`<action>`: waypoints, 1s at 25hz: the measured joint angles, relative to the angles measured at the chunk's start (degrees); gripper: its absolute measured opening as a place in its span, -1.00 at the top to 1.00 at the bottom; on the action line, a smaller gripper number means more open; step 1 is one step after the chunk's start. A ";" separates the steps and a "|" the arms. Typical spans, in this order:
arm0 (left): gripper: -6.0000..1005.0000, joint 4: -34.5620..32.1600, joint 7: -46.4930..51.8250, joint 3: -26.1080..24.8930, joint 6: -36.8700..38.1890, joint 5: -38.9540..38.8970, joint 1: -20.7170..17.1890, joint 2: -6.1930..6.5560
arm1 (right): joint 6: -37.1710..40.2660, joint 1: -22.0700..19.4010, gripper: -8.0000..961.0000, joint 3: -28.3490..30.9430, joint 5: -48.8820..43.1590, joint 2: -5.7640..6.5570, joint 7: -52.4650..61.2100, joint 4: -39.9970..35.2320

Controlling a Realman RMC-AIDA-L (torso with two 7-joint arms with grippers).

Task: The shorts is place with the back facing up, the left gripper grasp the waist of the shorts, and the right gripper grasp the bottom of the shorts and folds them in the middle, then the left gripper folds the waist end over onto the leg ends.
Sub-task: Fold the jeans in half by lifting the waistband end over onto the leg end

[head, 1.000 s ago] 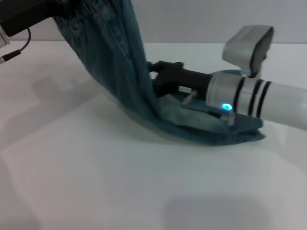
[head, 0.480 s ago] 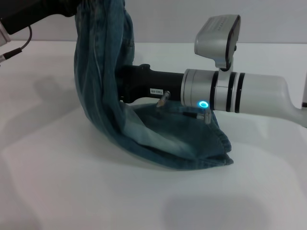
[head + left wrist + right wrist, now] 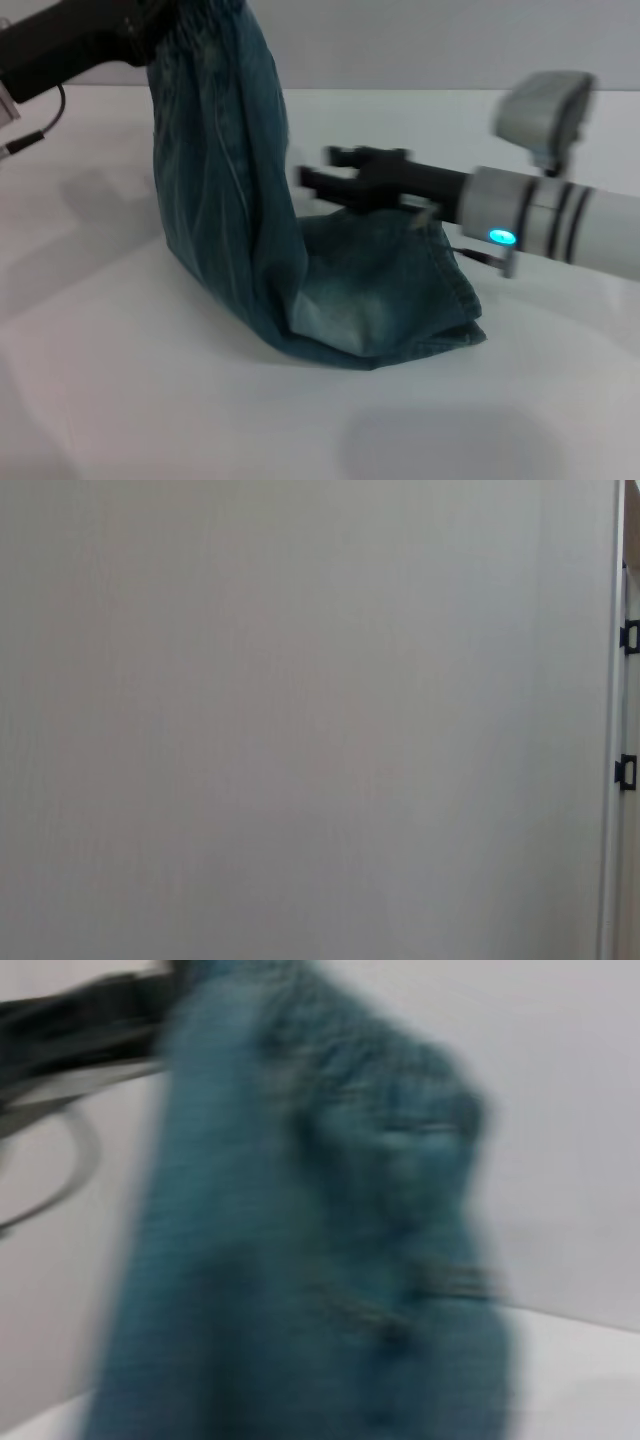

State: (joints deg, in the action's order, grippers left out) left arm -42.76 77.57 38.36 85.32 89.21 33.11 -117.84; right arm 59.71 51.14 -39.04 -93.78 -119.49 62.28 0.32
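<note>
Shorts (image 3: 240,210) are hanging from my left gripper (image 3: 150,30), clamped on the waist (image 3: 190,20); my right gripper (image 3: 335,170), beside them, is gaping empty.

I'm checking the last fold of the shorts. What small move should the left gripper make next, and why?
Probably carry the waist over and down toward the leg ends. The left gripper holds the shorts hanging high, the leg ends lie flat on the table, and the right gripper is open, off the fabric.
</note>
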 joint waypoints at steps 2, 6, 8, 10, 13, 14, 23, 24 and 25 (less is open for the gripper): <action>0.93 0.72 -0.11 0.29 0.31 0.00 -0.43 0.01 | -0.63 -2.59 -0.24 1.57 0.12 0.17 0.25 -2.07; 0.93 1.03 -0.18 1.74 1.01 0.05 -1.13 -0.02 | -1.05 -6.72 -0.24 6.32 0.19 0.23 0.49 -5.88; 0.93 1.10 -0.19 2.80 1.53 -0.10 -1.35 -0.08 | -2.00 -7.68 -0.24 8.81 0.24 0.24 0.39 -6.80; 0.92 1.30 -0.20 3.70 2.08 -0.35 -1.42 -0.16 | -3.30 -8.20 -0.24 10.29 0.29 0.29 0.19 -7.47; 0.92 3.48 -1.08 5.14 3.37 -1.38 -1.25 -0.21 | -4.48 -8.92 -0.24 10.74 1.02 0.31 0.10 -8.53; 0.92 4.66 -1.84 5.40 4.01 -1.92 -1.12 -0.21 | -4.62 -9.12 -0.24 10.75 1.59 0.33 0.08 -8.79; 0.92 13.53 -7.71 6.37 8.30 -5.32 0.08 -0.48 | -5.21 -11.00 -0.24 10.98 4.74 0.57 0.09 -11.07; 0.92 14.33 -8.27 6.43 8.45 -5.49 0.37 -0.50 | -5.23 -10.99 -0.24 10.99 4.75 0.57 0.11 -11.14; 0.92 15.61 -9.13 6.48 8.56 -5.61 0.92 -0.56 | -5.25 -10.94 -0.24 10.99 4.75 0.57 0.11 -11.17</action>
State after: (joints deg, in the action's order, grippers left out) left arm -27.16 68.44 44.84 93.89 83.60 34.03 -118.40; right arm 54.46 40.20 -28.05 -89.03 -118.91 62.38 -10.84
